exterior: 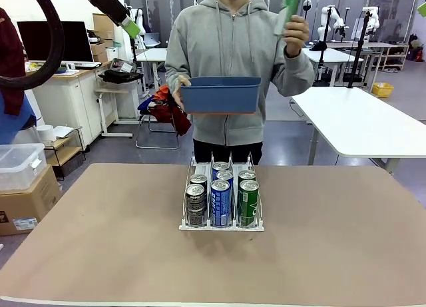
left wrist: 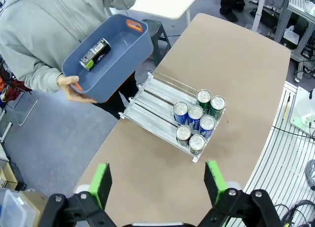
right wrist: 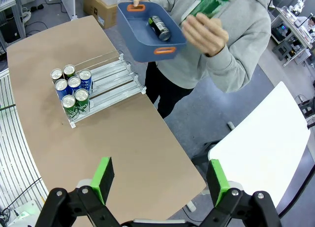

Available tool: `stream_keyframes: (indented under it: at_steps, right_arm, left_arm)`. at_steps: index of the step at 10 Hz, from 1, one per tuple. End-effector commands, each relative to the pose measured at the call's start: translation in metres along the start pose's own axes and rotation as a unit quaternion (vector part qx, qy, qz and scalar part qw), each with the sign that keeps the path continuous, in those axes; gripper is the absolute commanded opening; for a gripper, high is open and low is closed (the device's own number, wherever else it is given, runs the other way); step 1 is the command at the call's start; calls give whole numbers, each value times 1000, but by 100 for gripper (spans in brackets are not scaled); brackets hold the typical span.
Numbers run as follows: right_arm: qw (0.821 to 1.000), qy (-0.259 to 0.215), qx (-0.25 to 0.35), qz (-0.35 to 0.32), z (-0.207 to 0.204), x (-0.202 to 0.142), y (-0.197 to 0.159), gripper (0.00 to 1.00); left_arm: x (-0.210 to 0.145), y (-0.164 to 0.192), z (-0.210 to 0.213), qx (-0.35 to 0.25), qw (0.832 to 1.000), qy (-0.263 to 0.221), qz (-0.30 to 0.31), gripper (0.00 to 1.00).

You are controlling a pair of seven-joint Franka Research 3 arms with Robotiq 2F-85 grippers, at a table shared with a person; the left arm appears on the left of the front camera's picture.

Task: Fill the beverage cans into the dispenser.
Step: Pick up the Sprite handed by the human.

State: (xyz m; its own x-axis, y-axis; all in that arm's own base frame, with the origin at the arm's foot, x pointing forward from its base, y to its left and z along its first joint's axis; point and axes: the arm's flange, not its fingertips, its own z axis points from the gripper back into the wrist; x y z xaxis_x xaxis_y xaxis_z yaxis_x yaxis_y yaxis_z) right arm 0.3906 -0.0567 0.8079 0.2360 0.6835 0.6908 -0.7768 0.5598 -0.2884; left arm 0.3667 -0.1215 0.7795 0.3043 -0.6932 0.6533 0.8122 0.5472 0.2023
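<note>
Left gripper (left wrist: 157,182) hangs high over the table (exterior: 100,254), jaws wide apart and nothing between them; right gripper (right wrist: 161,180) is just as high, equally spread and empty. The tabletop is plain brown; around it is a grey-floored workroom with white tables (exterior: 359,120) and a cardboard box (exterior: 26,204).

The dispenser (exterior: 186,187) sits mid-table, its three lanes running lengthwise from the person's side toward the robot's; seven cans (exterior: 220,202) stand upright at the robot's end, dark in the left lane, blue in the middle, green on the right. Across the table a person holds a blue bin (exterior: 219,97) in which a dark can (left wrist: 95,53) lies on its side; the other hand (exterior: 296,32) raises a green can (exterior: 291,4), roughly upright.

The dispenser lies well below and ahead of both grippers, touching neither.
</note>
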Motion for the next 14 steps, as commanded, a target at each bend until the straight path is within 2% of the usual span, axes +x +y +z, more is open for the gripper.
stream_keyframes:
  at_steps: [1, 14]
  right_arm:
    - [1000, -3, 4, 3, 0, -1, 1, 100]
    - [1000, -3, 4, 3, 0, -1, 1, 100]
  left_arm:
    - [-2, 1, 0, -1, 1000, -1, 2, 100]
    - [-2, 1, 0, -1, 1000, -1, 2, 100]
